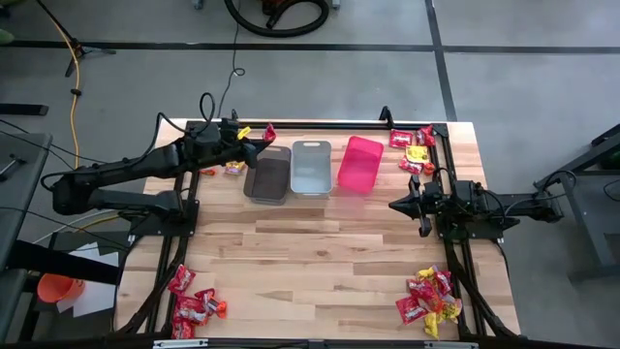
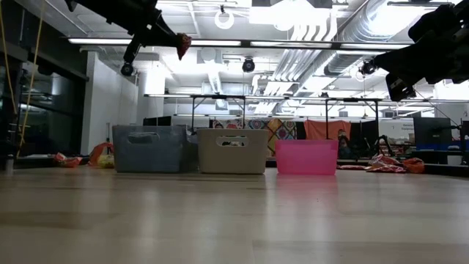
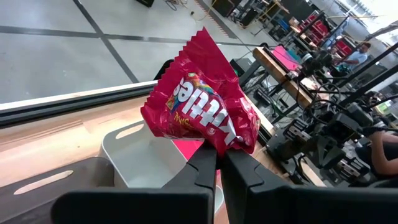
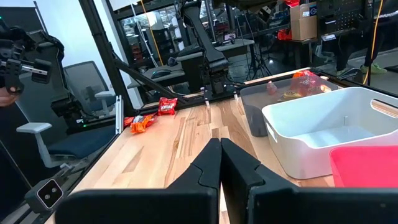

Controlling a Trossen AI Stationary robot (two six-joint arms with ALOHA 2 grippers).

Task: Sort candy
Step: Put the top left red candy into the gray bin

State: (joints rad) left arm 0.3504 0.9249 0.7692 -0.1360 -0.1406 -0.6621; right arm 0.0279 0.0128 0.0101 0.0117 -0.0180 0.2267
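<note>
Above the far end of the brown rectangular plastic bin [image 1: 267, 178], a red shiny wrapped candy packet [image 3: 202, 109] hangs in the air, pinched by its lower edge between the fingers of the left gripper [image 3: 219, 157]. The high view shows that packet as a small red shape just past the brown bin's far rim, raised well off the wooden desk [image 1: 320, 252]; the low view shows it dangling high over the row of bins. Beside the brown bin stands a grey rectangular plastic bin [image 1: 311, 167], and next to that a pink rectangular plastic bin [image 1: 359, 163].

More candy lies in loose heaps at the desk's corners: a red pile at the near left [image 1: 192, 308], a mixed red and yellow pile at the near right [image 1: 429, 299], another mixed pile at the far right [image 1: 415, 150], and a few pieces just beside the brown bin on its left [image 1: 233, 168]. The high view shows the brown bin is empty.

The right gripper [image 1: 397, 206] waits over the right side of the desk, near the pink bin, its fingers pressed together on nothing.

Judging by this, the step in hand is carrying one red packet to its bin. Next the left arm must centre the packet over whichever bin takes red, lower it a little, and part its fingers so it drops inside rather than on a rim.
</note>
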